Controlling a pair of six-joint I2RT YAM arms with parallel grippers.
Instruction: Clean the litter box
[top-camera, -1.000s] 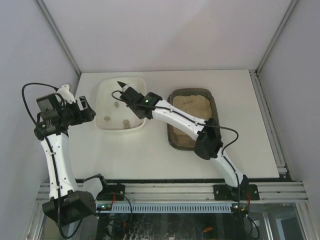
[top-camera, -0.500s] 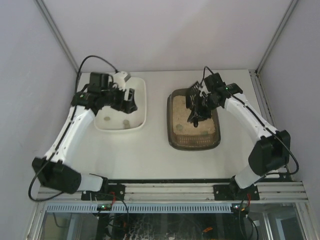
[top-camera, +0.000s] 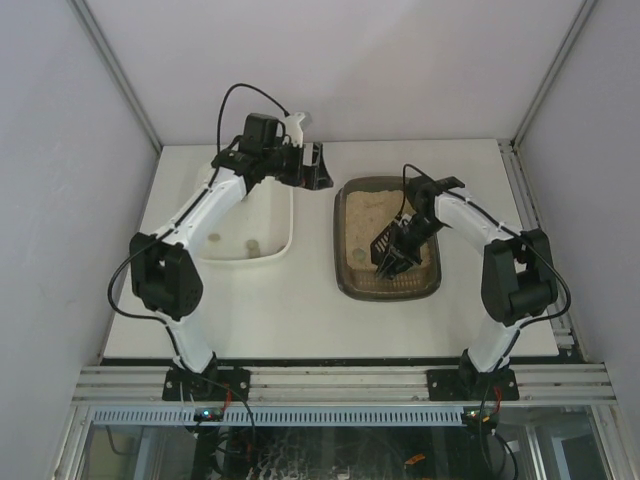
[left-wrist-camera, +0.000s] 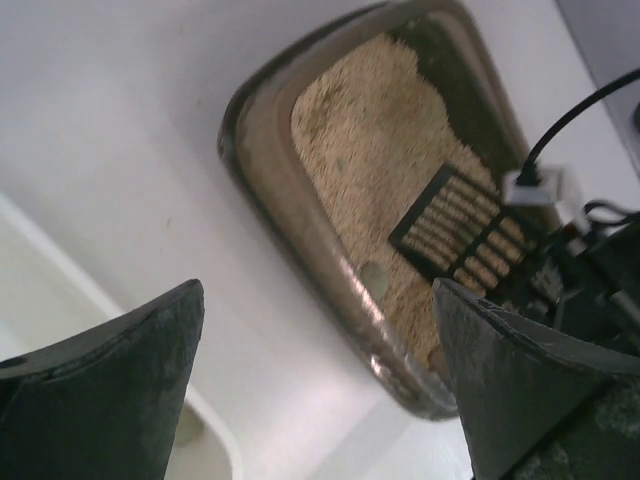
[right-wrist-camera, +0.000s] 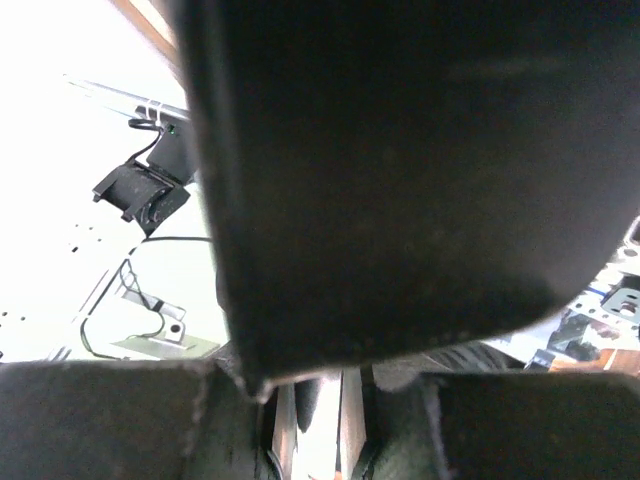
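We see right gripper pinching scoop in litter box; a tilted lift could spill litter toward 9 o'clock; left gripper spread.

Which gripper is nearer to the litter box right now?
Right. The right gripper is over the litter box, holding a slotted scoop above it; the left gripper hangs open off its far-left corner, beside the white tub.

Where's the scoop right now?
Top view, right of centre: the scoop is held by the right gripper over the sand in the litter box.
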